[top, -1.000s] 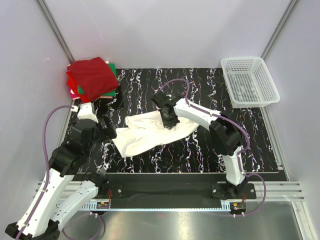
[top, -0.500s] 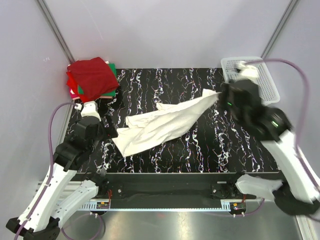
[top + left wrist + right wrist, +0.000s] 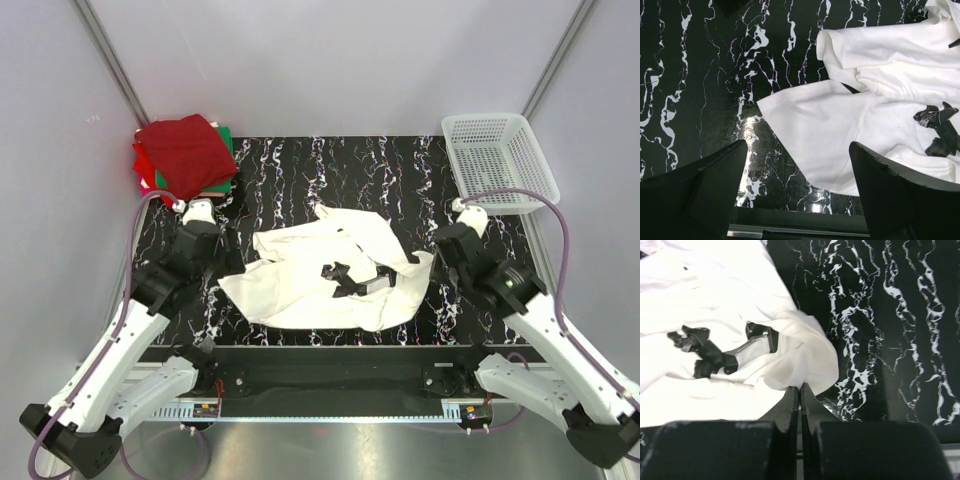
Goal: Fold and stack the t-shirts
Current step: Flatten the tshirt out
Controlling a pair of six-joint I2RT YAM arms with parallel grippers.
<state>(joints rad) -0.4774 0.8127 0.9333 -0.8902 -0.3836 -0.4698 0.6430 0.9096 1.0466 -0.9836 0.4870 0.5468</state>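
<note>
The white t-shirt [image 3: 300, 290] bears a black print [image 3: 350, 278], the table [image 3: 290, 170] is black veined white, the stack [image 3: 185, 155] red and green.

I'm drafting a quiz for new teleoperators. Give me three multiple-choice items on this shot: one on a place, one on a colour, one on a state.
1. Where is the folded stack?
A) at the far left corner of the table
B) in the basket
C) under the right arm

2. What colour tops the stack?
A) green
B) dark red
C) white

3. How is the left gripper?
A) shut
B) out of view
C) open

Answers:
1. A: the top view shows the stack at that corner.
2. B: dark red cloth lies uppermost.
3. C: its fingers stand wide apart over the white t-shirt.
</note>
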